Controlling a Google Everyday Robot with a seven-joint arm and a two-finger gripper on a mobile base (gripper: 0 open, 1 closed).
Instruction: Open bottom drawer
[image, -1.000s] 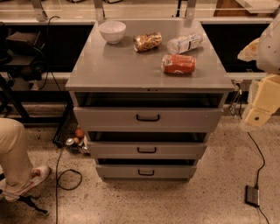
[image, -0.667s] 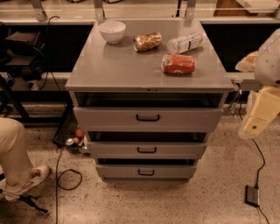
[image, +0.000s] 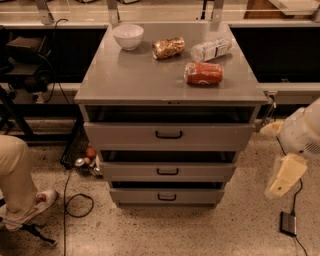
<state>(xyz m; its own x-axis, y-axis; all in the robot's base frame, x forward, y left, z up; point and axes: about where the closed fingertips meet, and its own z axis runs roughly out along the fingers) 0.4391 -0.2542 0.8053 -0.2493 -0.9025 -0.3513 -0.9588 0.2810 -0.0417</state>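
Observation:
The bottom drawer (image: 165, 196) is the lowest and shallowest of three grey drawers in the cabinet, with a small black bar handle (image: 166, 197) at its centre. Its front stands slightly out, with a dark gap above it. Above it are the mid-sized drawer (image: 167, 171) and the tall top drawer (image: 169, 135). My gripper (image: 285, 176), cream-coloured, hangs at the right edge of the view, right of the cabinet and level with the lower drawers, apart from them.
On the cabinet top (image: 130, 75) lie a white bowl (image: 128, 36), a brown and gold can, a clear plastic bottle (image: 211, 49) and a red can (image: 203, 73). A person's leg and shoe (image: 20, 192) are at left. Cables (image: 75, 200) and a small black box (image: 289, 223) lie on the floor.
My arm and gripper have moved down along the right side of the cabinet, from level with the cabinet top to level with the lower drawers. The drawers have not moved.

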